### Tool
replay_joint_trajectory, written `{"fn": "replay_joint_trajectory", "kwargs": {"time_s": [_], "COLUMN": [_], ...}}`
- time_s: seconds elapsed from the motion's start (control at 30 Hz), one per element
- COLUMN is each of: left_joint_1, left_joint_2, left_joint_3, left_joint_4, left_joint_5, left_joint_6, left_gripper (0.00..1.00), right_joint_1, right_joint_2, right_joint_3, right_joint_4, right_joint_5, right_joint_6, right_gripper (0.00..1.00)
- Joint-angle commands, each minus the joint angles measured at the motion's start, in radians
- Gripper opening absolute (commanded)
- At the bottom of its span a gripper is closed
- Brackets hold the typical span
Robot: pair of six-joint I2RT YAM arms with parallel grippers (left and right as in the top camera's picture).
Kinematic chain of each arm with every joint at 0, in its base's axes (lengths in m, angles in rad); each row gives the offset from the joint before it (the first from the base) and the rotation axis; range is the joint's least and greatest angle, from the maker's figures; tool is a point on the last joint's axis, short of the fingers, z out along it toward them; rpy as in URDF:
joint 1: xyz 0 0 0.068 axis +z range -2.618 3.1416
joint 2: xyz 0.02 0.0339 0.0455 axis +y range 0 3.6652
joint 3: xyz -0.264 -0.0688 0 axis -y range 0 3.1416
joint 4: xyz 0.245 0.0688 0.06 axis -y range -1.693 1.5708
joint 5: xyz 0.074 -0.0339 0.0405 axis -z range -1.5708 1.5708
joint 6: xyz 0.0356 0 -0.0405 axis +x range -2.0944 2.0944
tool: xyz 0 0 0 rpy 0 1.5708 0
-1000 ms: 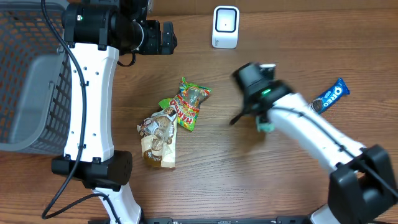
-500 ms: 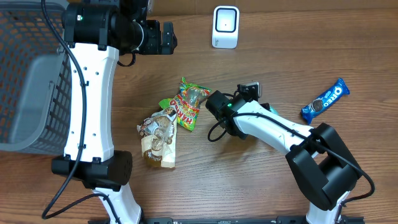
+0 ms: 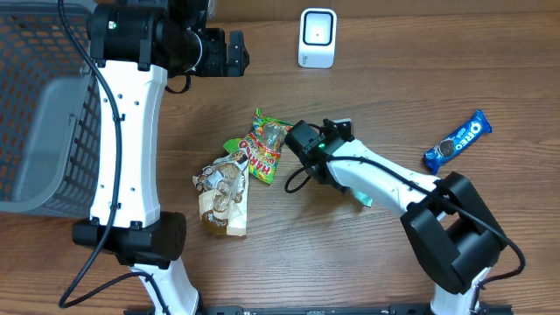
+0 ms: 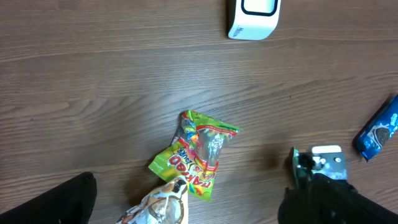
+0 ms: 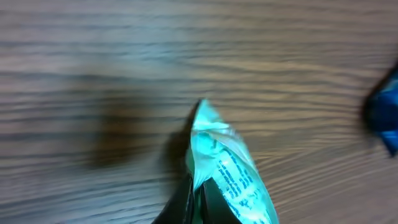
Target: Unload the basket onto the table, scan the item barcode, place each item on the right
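Note:
The item is a teal packet point(image 5: 228, 167) with dark print, pinched at its lower end by my shut right gripper point(image 5: 200, 200) above the wood table. From overhead only a teal corner point(image 3: 364, 200) shows under the right arm point(image 3: 385, 179), with the right gripper point(image 3: 359, 193) mostly hidden. No barcode shows on it. The white scanner point(image 3: 317, 37) stands at the back centre and also appears in the left wrist view, scanner point(image 4: 254, 18). My left gripper point(image 3: 230, 53) hangs open high at the back left, its jaws wide, left gripper point(image 4: 199, 205), holding nothing.
A green Haribo bag point(image 3: 265, 146) and a brown-and-white snack bag point(image 3: 224, 189) lie mid-table beside the right arm's wrist. A blue Oreo pack point(image 3: 458, 140) lies at the right. A grey basket point(image 3: 35, 114) fills the left side.
The right arm has swung left and folded, its wrist now next to the Haribo bag, carrying the teal packet slightly down and left. The left arm has not moved.

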Motion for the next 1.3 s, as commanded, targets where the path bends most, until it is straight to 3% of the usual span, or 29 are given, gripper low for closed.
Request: {"fn": "replay_joint_trajectory", "kwargs": {"time_s": [0.0, 0.1, 0.13, 0.3, 0.33, 0.4, 0.6, 0.77, 0.93, 1.03, 1.1, 1.17, 1.2, 1.27], "left_joint_1": [0.002, 0.002, 0.002, 0.002, 0.002, 0.002, 0.002, 0.002, 0.002, 0.002, 0.002, 0.002, 0.002, 0.002], "left_joint_2": [-0.009, -0.009, -0.009, -0.009, -0.008, -0.009, -0.009, -0.009, -0.008, -0.009, -0.009, -0.009, -0.009, -0.009], "left_joint_3": [0.008, 0.008, 0.008, 0.008, 0.008, 0.008, 0.008, 0.008, 0.008, 0.008, 0.008, 0.008, 0.008, 0.008], "left_joint_4": [0.002, 0.002, 0.002, 0.002, 0.002, 0.002, 0.002, 0.002, 0.002, 0.002, 0.002, 0.002, 0.002, 0.002], "left_joint_5": [-0.005, -0.005, -0.005, -0.005, -0.005, -0.005, -0.005, -0.005, -0.005, -0.005, -0.005, -0.005, -0.005, -0.005], "left_joint_6": [0.008, 0.008, 0.008, 0.008, 0.008, 0.008, 0.008, 0.008, 0.008, 0.008, 0.008, 0.008, 0.008, 0.008], "left_gripper": [1.00, 0.99, 1.00, 1.00, 1.00, 1.00, 1.00, 1.00, 1.00, 1.00, 1.00, 1.00, 1.00, 1.00], "right_joint_1": [0.020, 0.035, 0.041, 0.080, 0.087, 0.092, 0.066, -0.037, -0.202, -0.290, -0.335, -0.370, -0.384, -0.411], "right_joint_2": [0.032, 0.034, 0.034, 0.032, 0.032, 0.030, -0.021, -0.114, -0.146, -0.145, -0.145, -0.145, -0.145, -0.145], "right_joint_3": [0.020, 0.020, 0.020, 0.037, 0.053, 0.105, 0.274, 0.328, 0.327, 0.296, 0.259, 0.209, 0.182, 0.126], "right_joint_4": [-0.016, -0.035, -0.038, -0.062, -0.080, -0.119, -0.150, -0.183, -0.295, -0.315, -0.303, -0.279, -0.262, -0.224], "right_joint_5": [-0.103, -0.103, -0.104, -0.108, -0.116, -0.166, -0.416, -0.552, -0.570, -0.613, -0.656, -0.673, -0.673, -0.687], "right_joint_6": [-0.005, -0.006, -0.006, -0.036, -0.036, -0.036, -0.150, -0.171, -0.192, -0.285, -0.349, -0.389, -0.396, -0.395], "right_gripper": [0.04, 0.04, 0.08, 0.48, 0.60, 0.69, 0.72, 0.73, 0.73, 0.66, 0.55, 0.14, 0.04, 0.04]}}
